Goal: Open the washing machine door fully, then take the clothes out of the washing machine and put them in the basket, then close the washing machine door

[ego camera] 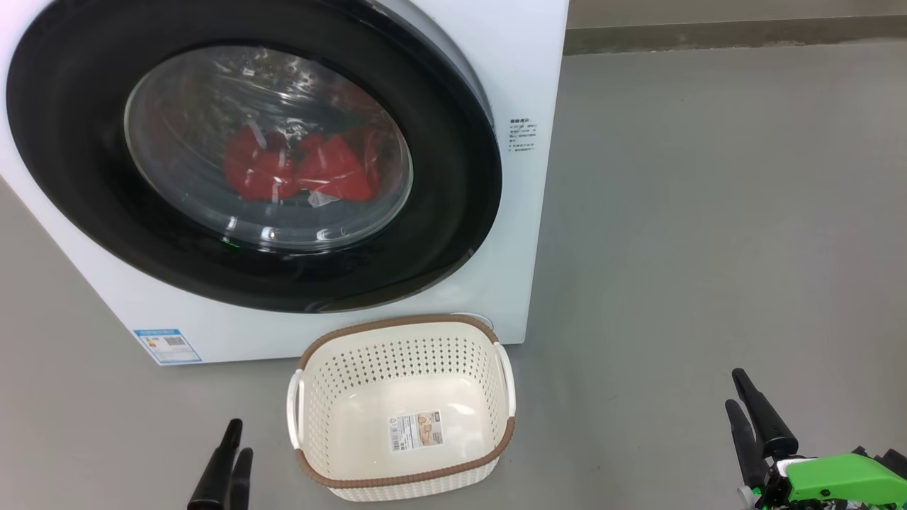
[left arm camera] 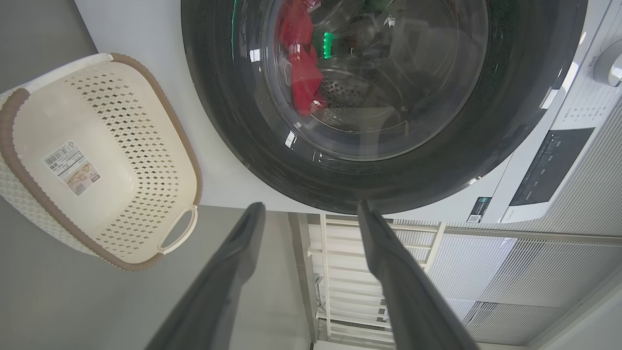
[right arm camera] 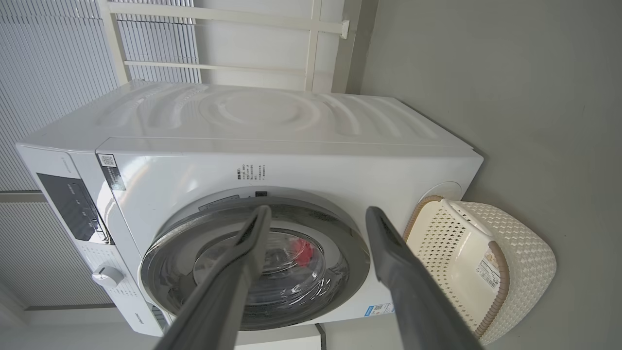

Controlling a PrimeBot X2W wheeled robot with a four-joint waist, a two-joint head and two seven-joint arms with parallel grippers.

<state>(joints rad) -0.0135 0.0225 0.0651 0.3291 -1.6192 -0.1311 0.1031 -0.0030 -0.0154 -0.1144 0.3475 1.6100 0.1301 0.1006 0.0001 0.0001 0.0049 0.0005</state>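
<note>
Left gripper [ego camera: 239, 439], fingers parted and empty, hovers high over the grey floor [ego camera: 708, 212], just left of the empty basket [ego camera: 397, 322]. Up ahead, the washing machine door [ego camera: 85, 177] faces the robot, red clothes [ego camera: 297, 170] behind its glass. Right gripper [ego camera: 734, 388], also parted and empty, sits well apart to the right. The left arm looks nearer the door. The basket stands below it, against the washing machine [ego camera: 524, 71].
</note>
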